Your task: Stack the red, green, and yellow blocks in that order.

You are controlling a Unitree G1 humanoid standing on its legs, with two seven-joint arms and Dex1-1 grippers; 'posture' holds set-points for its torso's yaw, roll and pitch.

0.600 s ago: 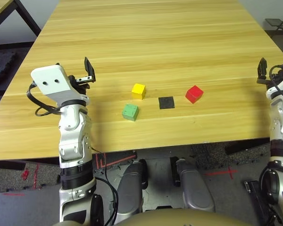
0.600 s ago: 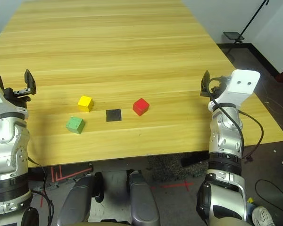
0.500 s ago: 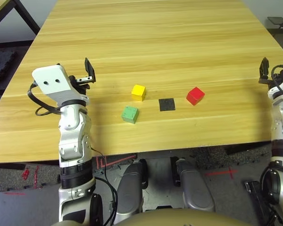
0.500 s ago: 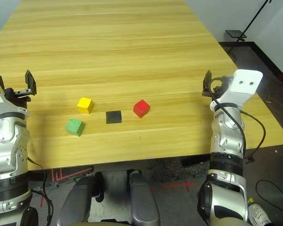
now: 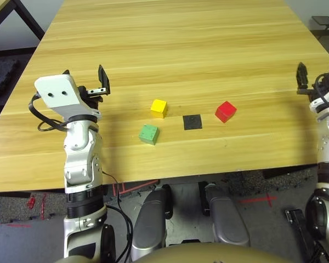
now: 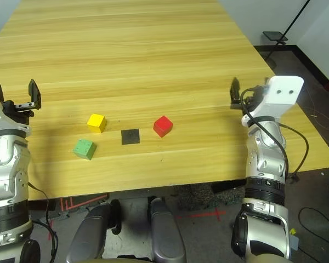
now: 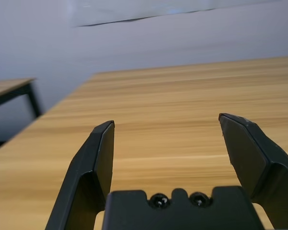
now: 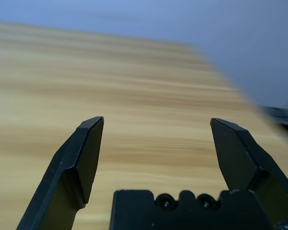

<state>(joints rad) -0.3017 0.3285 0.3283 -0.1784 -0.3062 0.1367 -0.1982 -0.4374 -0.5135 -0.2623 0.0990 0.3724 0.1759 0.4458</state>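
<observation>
Left eye view, change: the blocks and the black marker are seen shifted slightly across the whole picture against half a second ago, which is put down to the camera; no block is judged to have been moved.
Left eye view, left tool point(image 5: 101, 82): held above the tabletop point(image 5: 170, 49), well apart from the blocks, fingers spread wide, nothing gripped.
Left eye view, blocks: the red block point(image 5: 225, 111), the green block point(image 5: 148, 133) and the yellow block point(image 5: 158, 108) are each found lying singly on the wood, none touching another.
Left eye view, marker: the flat black square marker point(image 5: 192, 121) is placed between the yellow and red blocks, nearer the red.

Right eye view, change: the right tool point(image 6: 237, 93) is seen carried a little up the picture and nearer the middle of the tabletop than half a second ago; it is kept well apart from the red block.
Right eye view, meaning: the stack is judged not yet begun; a first reach may be under way.

Left wrist view, state: both fingers point(image 7: 93, 163) are shown wide apart, with bare wood between them.

Right wrist view, state: the fingers point(image 8: 79, 158) are likewise parted fully, nothing held.

Count, blocks: three, one of each colour.
Count, markers: one.
Count, tools: two.
</observation>
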